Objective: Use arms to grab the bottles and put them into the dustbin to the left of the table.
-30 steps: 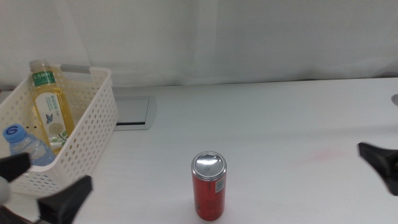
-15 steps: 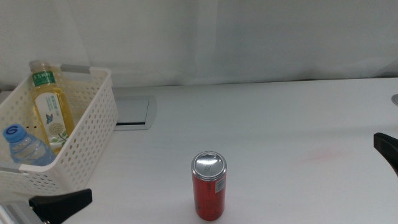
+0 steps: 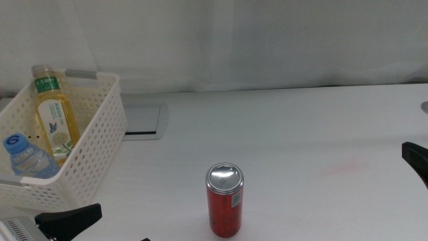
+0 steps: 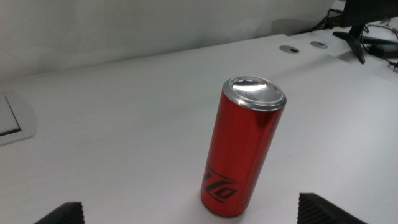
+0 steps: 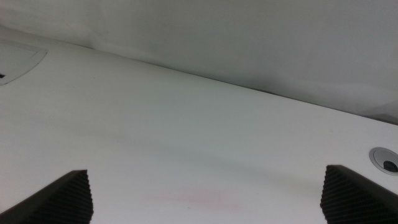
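Left end effector (image 4: 186,214) sits low at the desk's (image 3: 301,134) near-left corner, jaws spread wide w/ nothing between them, facing a red can (image 4: 244,146) that stands upright mid-desk, not touching it. Right end effector (image 5: 208,196) waits at the right edge, also wide open & empty. Both bottles are inside the dustbin (image 3: 100,144) at far left: yellow bottle (image 3: 55,117) leaning upright, water bottle (image 3: 27,157) beside it.

Dustbin (image 3: 100,134): we find it at the table's (image 3: 301,134) left edge.
Bottles: 2 inside it, taller (image 3: 57,120) behind shorter (image 3: 27,159).
Can (image 3: 224,199): upright near the front edge, right of the dustbin.
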Controlling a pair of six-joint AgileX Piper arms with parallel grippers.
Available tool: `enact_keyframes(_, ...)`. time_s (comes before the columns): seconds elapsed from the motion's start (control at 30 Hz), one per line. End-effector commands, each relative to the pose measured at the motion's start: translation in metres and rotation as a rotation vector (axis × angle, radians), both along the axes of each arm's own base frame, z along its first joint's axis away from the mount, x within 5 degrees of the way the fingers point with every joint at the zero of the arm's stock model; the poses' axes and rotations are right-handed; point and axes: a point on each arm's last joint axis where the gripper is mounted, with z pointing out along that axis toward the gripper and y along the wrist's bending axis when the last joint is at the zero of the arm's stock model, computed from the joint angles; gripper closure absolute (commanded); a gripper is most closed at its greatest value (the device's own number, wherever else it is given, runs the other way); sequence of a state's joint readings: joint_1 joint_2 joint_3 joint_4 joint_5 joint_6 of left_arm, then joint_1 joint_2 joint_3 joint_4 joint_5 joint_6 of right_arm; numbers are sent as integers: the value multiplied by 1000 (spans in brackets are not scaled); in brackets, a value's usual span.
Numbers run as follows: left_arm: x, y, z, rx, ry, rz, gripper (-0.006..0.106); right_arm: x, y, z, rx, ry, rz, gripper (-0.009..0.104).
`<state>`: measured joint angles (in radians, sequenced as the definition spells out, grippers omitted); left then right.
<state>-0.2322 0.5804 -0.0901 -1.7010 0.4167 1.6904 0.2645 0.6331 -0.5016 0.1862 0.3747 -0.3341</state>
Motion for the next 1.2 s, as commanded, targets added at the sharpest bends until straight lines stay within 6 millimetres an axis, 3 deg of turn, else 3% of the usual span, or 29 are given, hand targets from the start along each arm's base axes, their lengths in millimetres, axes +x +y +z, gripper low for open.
enact_keyframes(0.0, 0, -1, 0, -24, 9, 4, 12, 0, -1, 0, -11, -16, -7, -8)
enact_keyframes(0.3, 0, -1, 0, -14, -2, -2, 12, 0, -1, 0, -9, -15, -7, -8)
enact_keyframes(0.4, -3, -2, -3, 69, 52, -48, 12, 0, -1, 0, -9, -15, -7, -8)
enact_keyframes(0.53, 5, 13, -6, 48, 166, 177, 12, 0, -1, 0, -2, -14, -7, -8)
enact_keyframes(0.7, 8, 16, -4, 25, 152, 250, 12, 0, -1, 0, -2, -14, -7, -8)
enact_keyframes(1.03, 3, -12, 18, -50, -102, 52, 12, 0, -1, 0, -2, -14, -7, -8)
enact_keyframes(1.17, 5, -23, 15, -44, -111, 12, 12, 0, -1, 0, -2, -14, -7, -8)
